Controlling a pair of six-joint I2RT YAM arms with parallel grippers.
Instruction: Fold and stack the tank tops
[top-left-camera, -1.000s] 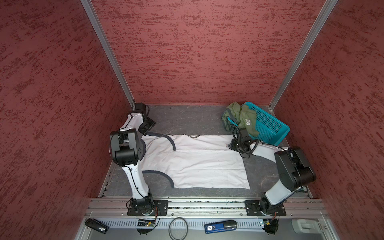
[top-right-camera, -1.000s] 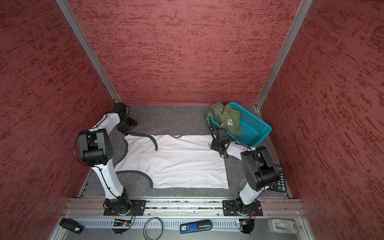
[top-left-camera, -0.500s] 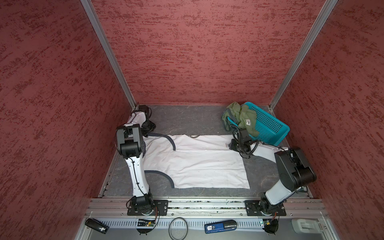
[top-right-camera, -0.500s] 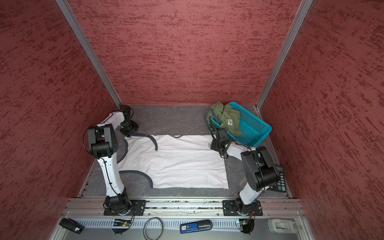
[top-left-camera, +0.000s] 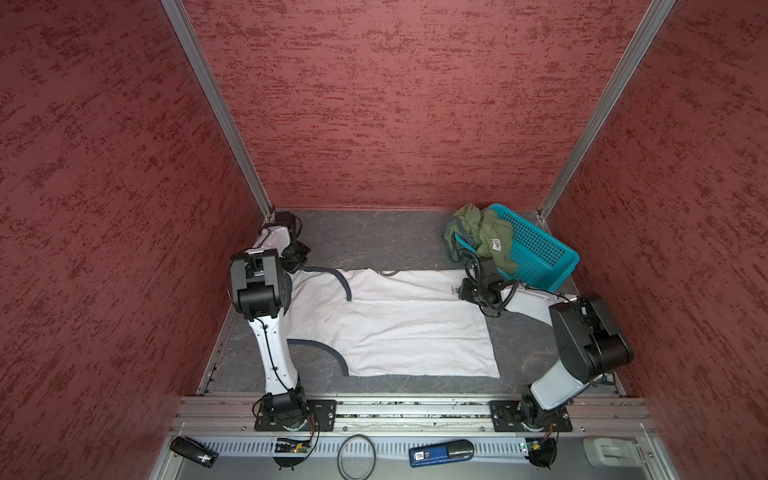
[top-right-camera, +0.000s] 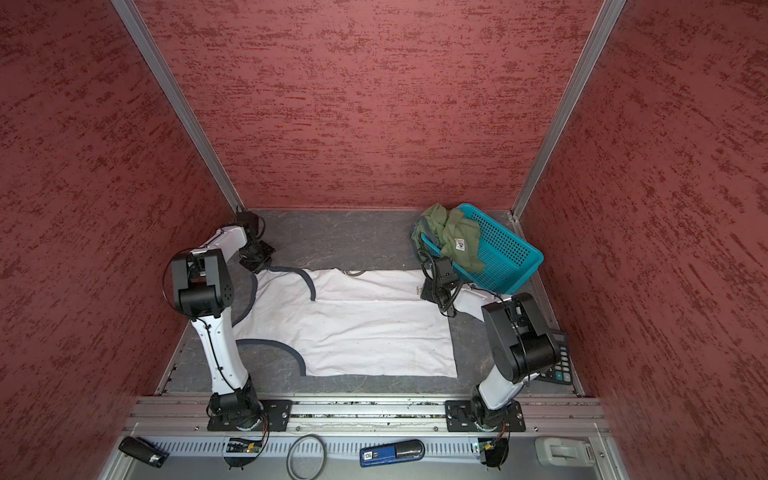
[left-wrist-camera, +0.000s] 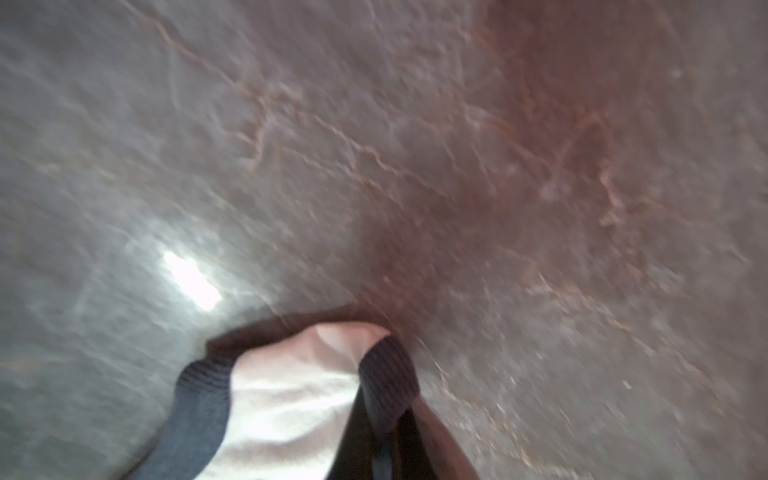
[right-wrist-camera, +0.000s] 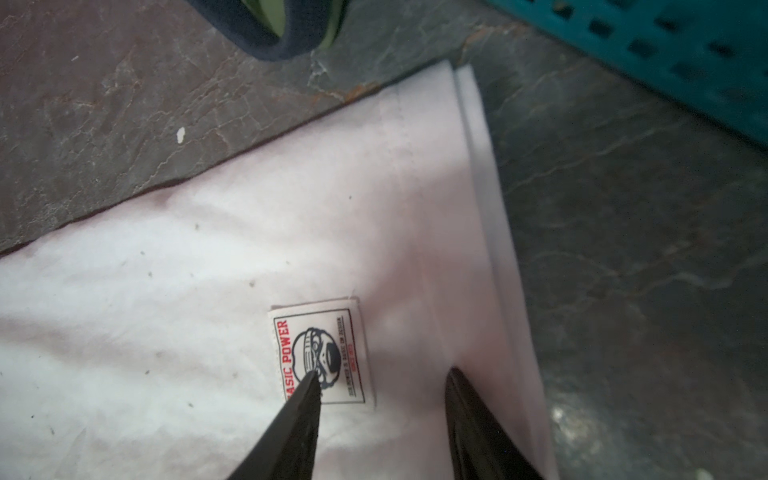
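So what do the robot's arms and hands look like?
The left arm and right arm have white shells, chunky black joint housings and thin black cables, on black base plates. The right hand has two slim, tapered black fingers.

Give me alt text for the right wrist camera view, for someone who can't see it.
The right gripper, open and empty, is poised over the hem corner of the white tank top, one fingertip over a small sewn label with red lettering. Nearby: the grey table, a teal basket wall and a dark-trimmed loop of the olive tank top.

White top (top-left-camera: 395, 324) flat; olive top (top-left-camera: 484, 232) crumpled
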